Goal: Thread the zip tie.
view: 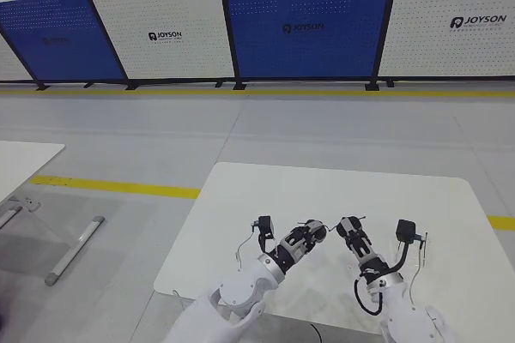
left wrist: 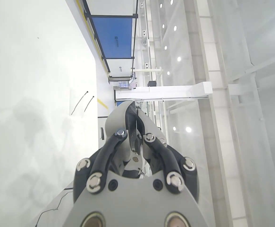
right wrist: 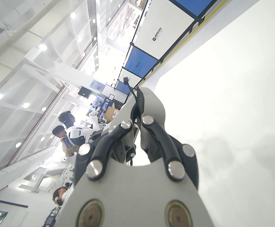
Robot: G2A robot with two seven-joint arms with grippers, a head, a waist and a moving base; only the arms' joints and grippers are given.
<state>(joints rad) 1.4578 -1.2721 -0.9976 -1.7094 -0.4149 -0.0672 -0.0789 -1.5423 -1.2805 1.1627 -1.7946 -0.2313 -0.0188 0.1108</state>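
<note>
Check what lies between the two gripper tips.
In the top view, a thin dark strand, likely the zip tie, shows between left gripper and right gripper.

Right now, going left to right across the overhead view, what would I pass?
Corner of a second white table → grey bar lying on the floor → left gripper → right gripper, both over the main white table.
</note>
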